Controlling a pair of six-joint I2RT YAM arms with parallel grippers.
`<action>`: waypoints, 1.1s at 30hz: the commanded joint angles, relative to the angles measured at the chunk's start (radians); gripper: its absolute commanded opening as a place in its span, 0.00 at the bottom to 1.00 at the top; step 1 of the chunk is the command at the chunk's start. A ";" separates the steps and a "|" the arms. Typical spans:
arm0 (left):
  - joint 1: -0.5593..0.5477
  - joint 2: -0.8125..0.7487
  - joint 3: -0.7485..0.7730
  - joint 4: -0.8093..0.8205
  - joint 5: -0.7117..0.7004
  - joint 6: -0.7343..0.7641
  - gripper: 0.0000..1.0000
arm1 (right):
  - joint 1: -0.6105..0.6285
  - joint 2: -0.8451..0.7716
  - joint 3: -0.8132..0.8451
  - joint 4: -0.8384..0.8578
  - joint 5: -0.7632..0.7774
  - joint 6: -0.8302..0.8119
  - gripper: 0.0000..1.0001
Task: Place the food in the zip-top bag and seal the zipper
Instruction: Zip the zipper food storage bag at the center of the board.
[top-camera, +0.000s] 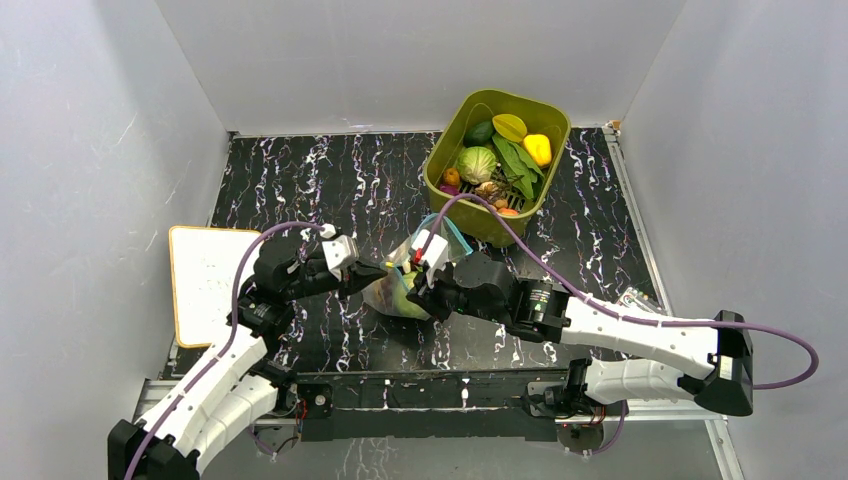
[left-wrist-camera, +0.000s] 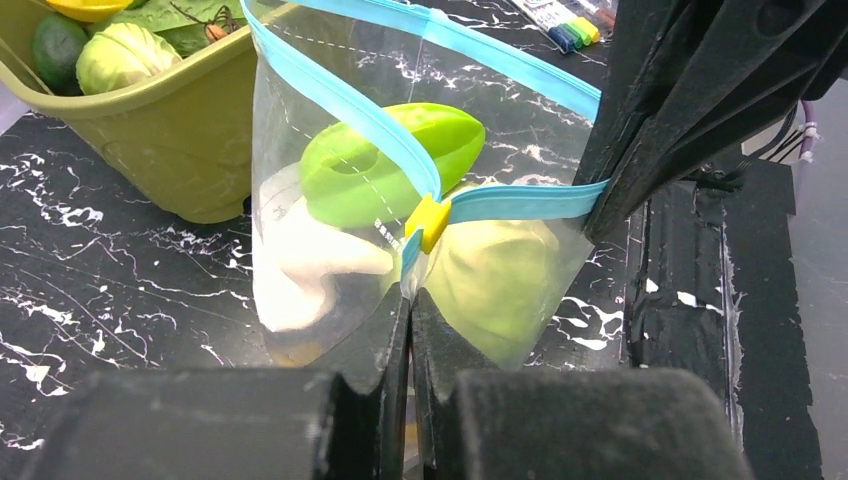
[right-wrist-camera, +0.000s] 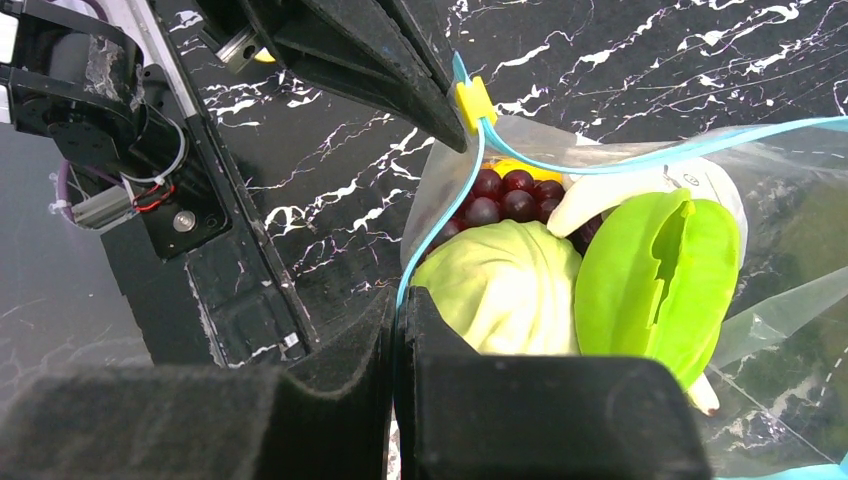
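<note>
A white board (top-camera: 205, 280) lies on the black table (top-camera: 330, 180) at 9 o'clock from the bag. Next comes the left gripper (top-camera: 388, 268). Its jaws are pressed tight together on the blue zipper (left-wrist-camera: 350, 105), just under the little yellow slider (left-wrist-camera: 428, 221). The zip-top bag (top-camera: 388, 297) sits in the middle of the table. It is clear and crinkly, and its two blue strips are spread apart, so the mouth is open. Inside are a pale green cabbage (right-wrist-camera: 505, 285), dark grapes (right-wrist-camera: 510, 195), a bright green piece (right-wrist-camera: 655, 280) and a white piece (left-wrist-camera: 300, 260), maybe a mushroom. The right gripper (top-camera: 412, 292) pinches the zipper too, with its jaws squeezed together. At 1 o'clock from the bag stands a green tub (top-camera: 450, 150), just beside it, with more food (top-camera: 478, 163) inside.
</note>
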 joint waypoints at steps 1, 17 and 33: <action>-0.002 -0.038 0.011 0.041 0.047 0.000 0.00 | -0.002 -0.026 0.025 0.060 -0.004 -0.005 0.03; -0.002 -0.097 -0.028 0.110 0.121 -0.083 0.00 | -0.002 0.006 0.214 -0.041 -0.124 -0.251 0.46; -0.002 -0.111 -0.042 0.101 0.147 -0.073 0.00 | -0.002 0.101 0.252 -0.023 -0.134 -0.465 0.31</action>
